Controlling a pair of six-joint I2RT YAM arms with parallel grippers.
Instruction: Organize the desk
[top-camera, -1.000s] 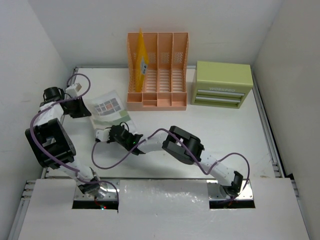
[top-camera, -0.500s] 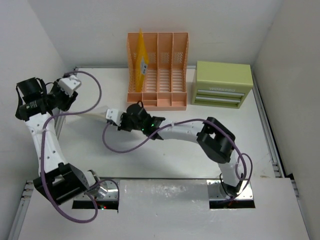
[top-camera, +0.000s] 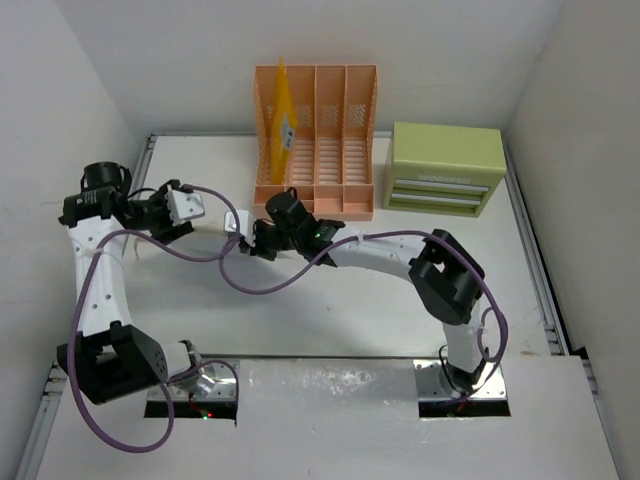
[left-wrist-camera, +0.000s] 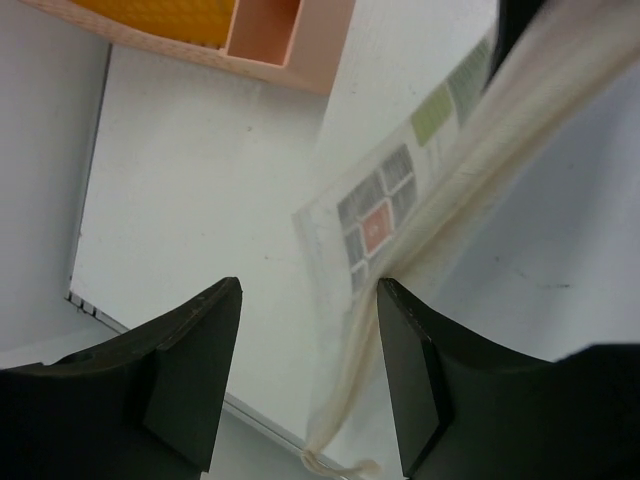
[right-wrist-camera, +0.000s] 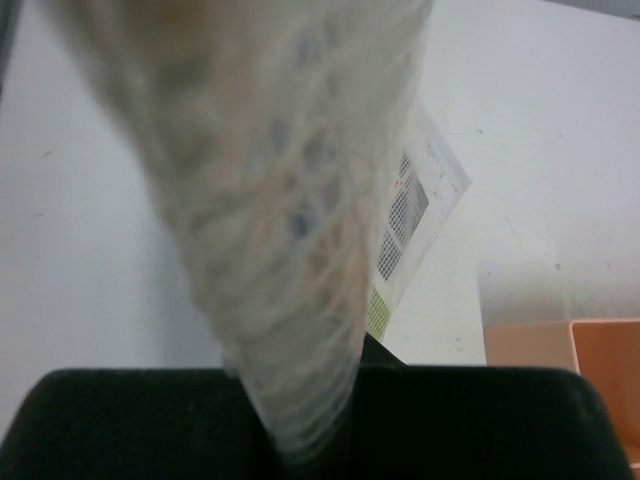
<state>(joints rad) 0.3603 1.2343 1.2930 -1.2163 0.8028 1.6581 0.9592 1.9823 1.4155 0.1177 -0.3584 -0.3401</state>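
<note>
Over desk (top-camera: 330, 320), right hand (top-camera: 247, 236) pinches booklet (left-wrist-camera: 400, 200) lengthwise left-right.

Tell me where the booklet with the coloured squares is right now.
The booklet is left of centre in the overhead view, pinched in the right gripper in front of the peach rack, the open left gripper beside it.

Desk (top-camera: 350, 325): lying flat and white, edged by thin metal rails.
File rack (top-camera: 316, 150): standing at the far edge, peach.
Drawer box (top-camera: 445, 168): sitting just right of it, green.
</note>
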